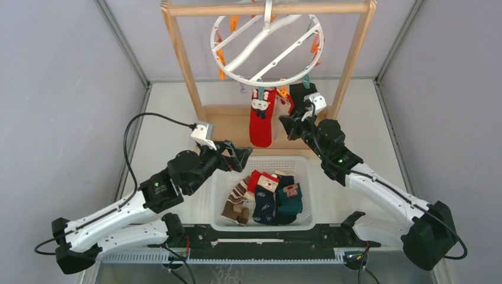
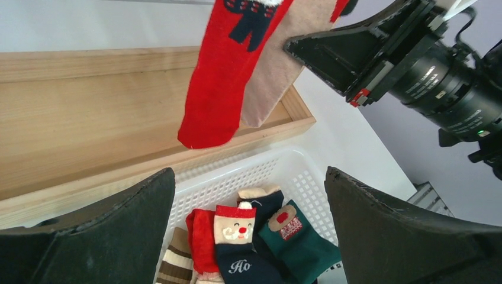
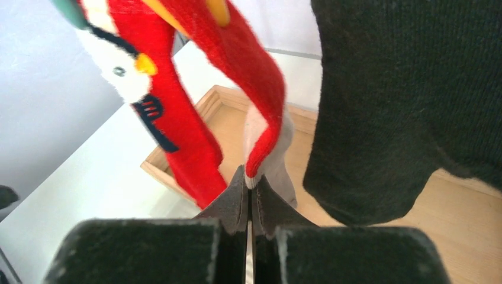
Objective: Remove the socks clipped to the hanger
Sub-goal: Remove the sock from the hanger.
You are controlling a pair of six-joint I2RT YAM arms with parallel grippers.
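Note:
The round white hanger hangs from the wooden rack with socks clipped to its near side. A red sock with a Christmas figure hangs at the front. To its right hangs a red sock with a pale toe, and a black sock beside that. My right gripper is shut on the side edge of that red sock. My left gripper stands wide open above the basket, holding nothing.
A white plastic basket near the arm bases holds several socks: striped brown, red, navy, dark green. The wooden rack has two uprights and a low tray base behind the basket. Grey walls close in both sides.

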